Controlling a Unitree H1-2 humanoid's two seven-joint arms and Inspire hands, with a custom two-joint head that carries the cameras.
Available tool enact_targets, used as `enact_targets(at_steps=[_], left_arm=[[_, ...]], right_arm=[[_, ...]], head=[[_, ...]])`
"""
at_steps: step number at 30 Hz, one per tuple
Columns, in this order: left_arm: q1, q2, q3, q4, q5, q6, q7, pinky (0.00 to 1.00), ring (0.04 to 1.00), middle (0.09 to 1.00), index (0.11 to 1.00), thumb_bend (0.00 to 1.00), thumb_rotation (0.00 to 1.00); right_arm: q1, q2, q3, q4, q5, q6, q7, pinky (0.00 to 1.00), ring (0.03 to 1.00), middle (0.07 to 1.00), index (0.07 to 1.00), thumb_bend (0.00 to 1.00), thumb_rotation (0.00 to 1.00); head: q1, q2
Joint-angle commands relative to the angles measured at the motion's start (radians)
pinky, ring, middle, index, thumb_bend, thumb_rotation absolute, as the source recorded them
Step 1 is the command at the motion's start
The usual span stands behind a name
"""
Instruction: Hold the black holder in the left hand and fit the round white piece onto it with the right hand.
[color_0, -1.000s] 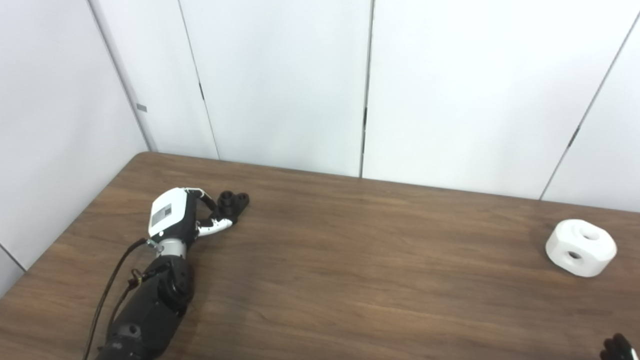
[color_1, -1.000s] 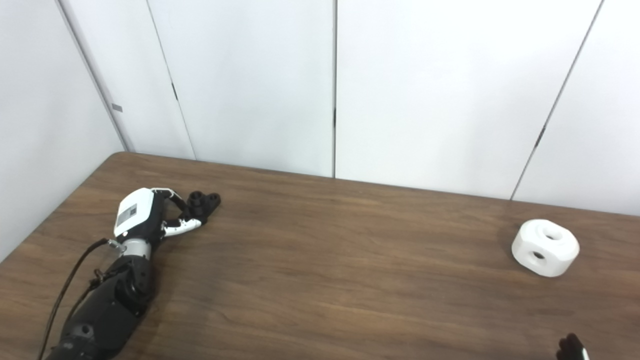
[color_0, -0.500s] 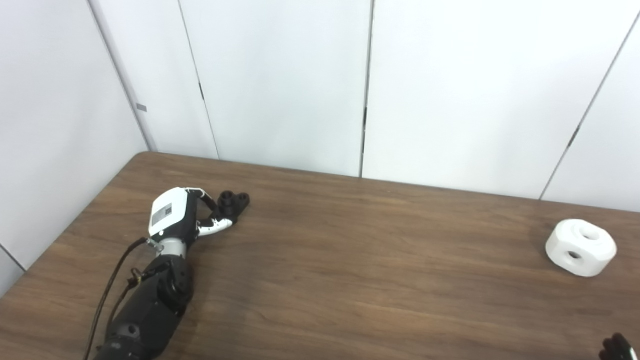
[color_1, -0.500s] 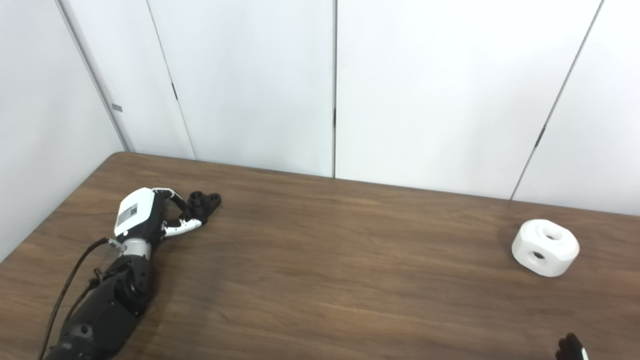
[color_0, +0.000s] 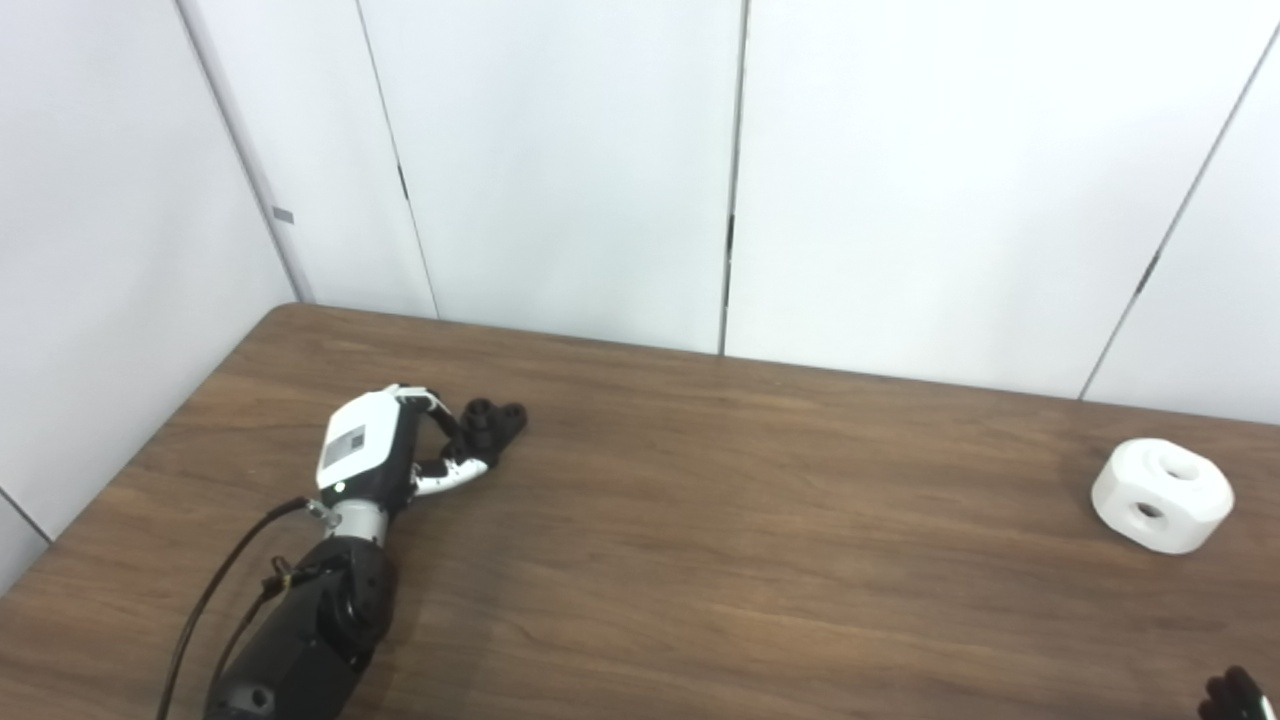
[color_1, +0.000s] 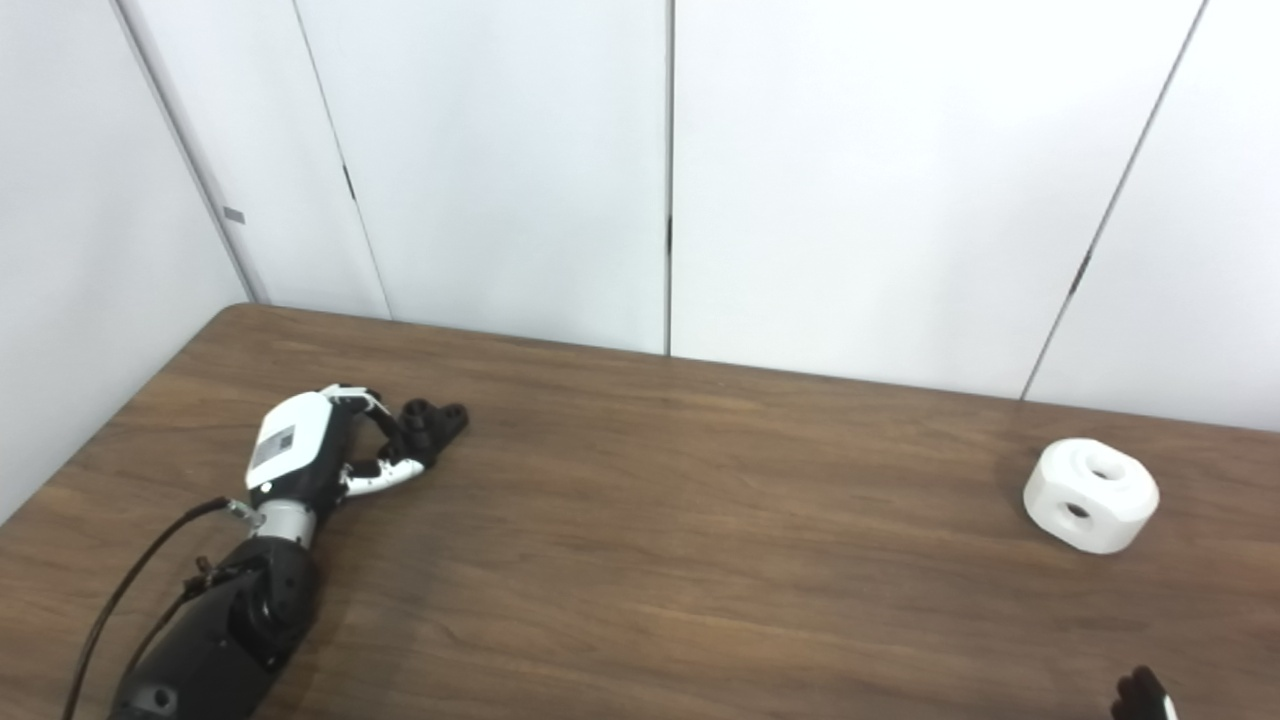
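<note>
Two hands: left hand (color_0: 385, 455) pinching black holder (color_0: 492, 425), right hand (color_0: 1235, 695) mostly off-frame, state unclear, white piece (color_0: 1162, 494) well apart on table (color_0: 750, 520).

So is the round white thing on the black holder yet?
No. The round white piece sits alone on the table, far from the black holder in the left hand.

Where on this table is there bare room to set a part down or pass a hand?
The whole middle of the table is bare, between the left hand shut on the black holder and the white piece at far right. The back strip along the wall is free too. Only the right hand edges the near right corner.
</note>
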Motion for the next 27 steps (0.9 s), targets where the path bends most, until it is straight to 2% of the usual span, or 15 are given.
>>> enact_targets(at_steps=[1,6,15,27], left_arm=[[0.028,-0.001,-0.043,-0.036,0.038,-0.005,-0.058,0.93,0.896,0.799,0.485,0.52,0.06],[0.064,-0.013,-0.068,-0.113,0.053,0.014,-0.093,0.94,0.897,0.805,0.486,0.52,0.06],[0.135,-0.042,-0.128,-0.253,0.101,-0.011,-0.128,0.93,0.884,0.79,0.486,0.52,0.06],[0.211,-0.08,-0.208,-0.441,0.15,-0.047,-0.215,0.94,0.903,0.812,0.486,0.52,0.06]], right_arm=[[0.01,-0.001,0.007,-0.012,0.002,0.002,0.006,1.0,1.0,1.0,1.0,0.61,1.0],[0.01,-0.001,0.009,-0.013,0.0,-0.005,0.006,1.0,1.0,1.0,1.0,0.6,1.0],[0.018,0.004,0.015,-0.035,-0.01,0.019,0.002,1.0,1.0,1.0,1.0,0.62,1.0],[0.012,0.015,0.033,-0.031,-0.044,-0.012,-0.017,1.0,1.0,0.979,1.0,0.63,1.0]], head=[[-0.002,0.004],[-0.009,0.008],[-0.027,0.02],[-0.131,0.054]])
